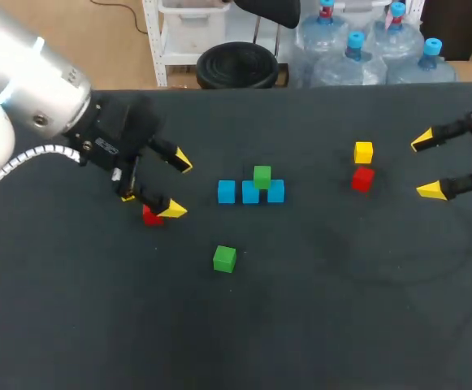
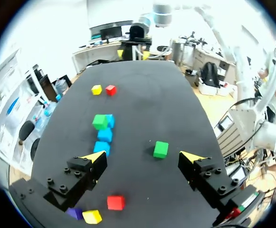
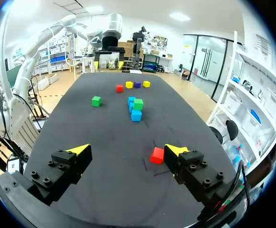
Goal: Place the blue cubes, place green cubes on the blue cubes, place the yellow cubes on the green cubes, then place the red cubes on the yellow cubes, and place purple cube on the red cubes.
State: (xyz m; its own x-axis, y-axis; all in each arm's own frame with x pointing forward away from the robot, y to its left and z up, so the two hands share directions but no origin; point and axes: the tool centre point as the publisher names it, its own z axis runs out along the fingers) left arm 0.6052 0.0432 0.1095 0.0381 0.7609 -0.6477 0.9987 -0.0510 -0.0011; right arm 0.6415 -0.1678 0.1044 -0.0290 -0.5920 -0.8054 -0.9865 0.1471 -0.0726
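Progress is early: at frame centre, blue cubes (image 1: pixel 250 193) sit in a row, one green cube (image 1: pixel 261 175) on top. A loose green cube (image 1: pixel 224 258) waits below them; yellow cube (image 1: pixel 363 151) and red cube (image 1: pixel 362 179) lie unstacked at right. Both left gripper (image 1: pixel 176 185) and right gripper (image 1: pixel 426 166) gape, empty.

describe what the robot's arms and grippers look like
The left arm is a rounded, silvery-grey metal shell with small bolts, and a white ribbed hose curves beside it. The left gripper has a black body with small white markings. It and the right gripper carry black fingers studded with bolt holes, ending in pointed yellow tips.
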